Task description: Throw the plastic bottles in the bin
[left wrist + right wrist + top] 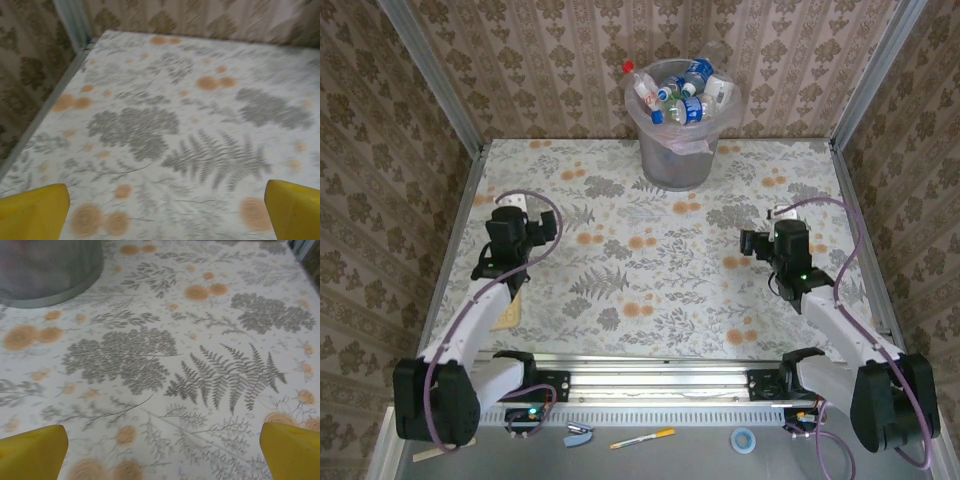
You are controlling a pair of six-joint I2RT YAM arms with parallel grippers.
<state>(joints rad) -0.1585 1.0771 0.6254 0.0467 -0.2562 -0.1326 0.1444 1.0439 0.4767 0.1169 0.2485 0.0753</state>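
Round, tapered, translucent grey bin stands at far edge of floral tablecloth, heaped with clear plastic bottles; count unclear from here. Left gripper and right gripper: yellow jaws spread wide, holding nothing.

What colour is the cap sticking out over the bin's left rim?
Red cap; top external view.

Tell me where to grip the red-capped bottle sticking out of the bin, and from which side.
Probably the neck under the cap of the red-capped bottle, from above-left: that end pokes out over the rim of the bin, clear of the other bottles.
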